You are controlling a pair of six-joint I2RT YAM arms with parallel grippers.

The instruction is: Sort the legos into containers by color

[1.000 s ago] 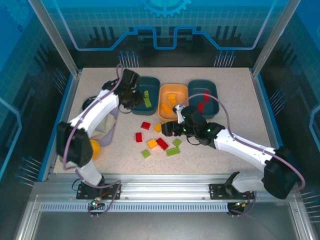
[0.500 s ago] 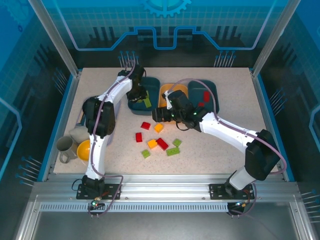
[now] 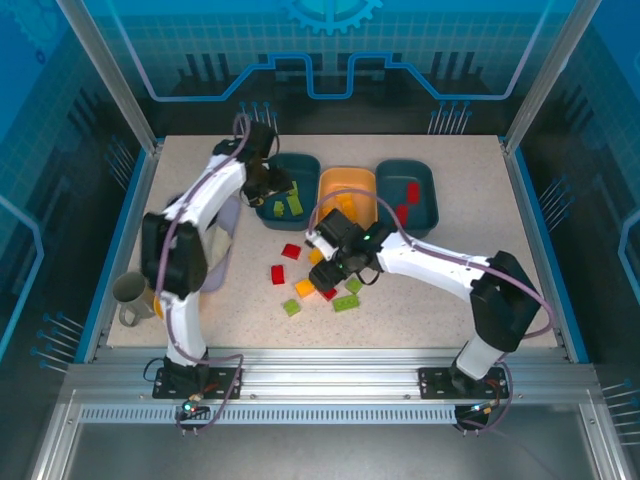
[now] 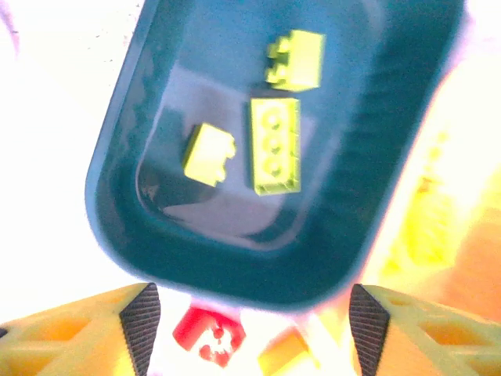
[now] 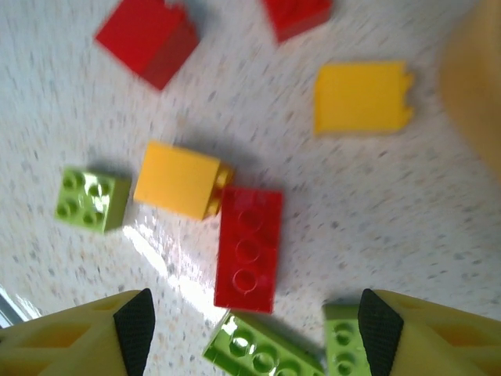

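top view: the left pincer (image 3: pixel 272 186) is hanging over the left teal tray (image 3: pixel 305 172), jaws released and holding nothing. the right pincer (image 3: pixel 326 276) is hovering over the loose legos (image 3: pixel 345 302), likewise released.

left wrist: three lime bricks (image 4: pixel 274 145) are lying in the left teal tray (image 4: pixel 117 164), just ahead of the spread fingers (image 4: pixel 141 317).

right wrist: a long red brick (image 5: pixel 249 247) is lying studs up on the table, between and just ahead of the fingertips (image 5: pixel 135 325). its long axis is running straight away from the pincer (handy). it is looking light, stiff and slick, so pinching across its flat long sides is seeming the best hold.
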